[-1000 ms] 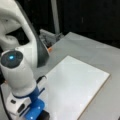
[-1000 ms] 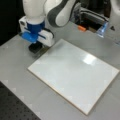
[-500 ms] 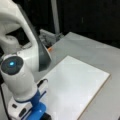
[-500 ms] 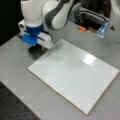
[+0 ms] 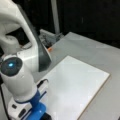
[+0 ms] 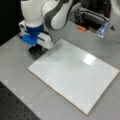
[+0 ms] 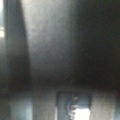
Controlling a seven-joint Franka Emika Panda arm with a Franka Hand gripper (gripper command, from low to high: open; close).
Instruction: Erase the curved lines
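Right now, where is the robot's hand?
In a front view, the hand sits low at the white board's left corner, over the grey table.

Soft blur — glare on whiteboard (image 6: 88, 60)

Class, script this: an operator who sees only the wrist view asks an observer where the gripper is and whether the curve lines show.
Operator: My wrist view is mostly dark. Where is the gripper?
Observer: In a front view the gripper sits low at the white board's left corner, by its edge.
Operator: Any curve lines visible?
Observer: No curve lines show in both front views; the board looks plain white.
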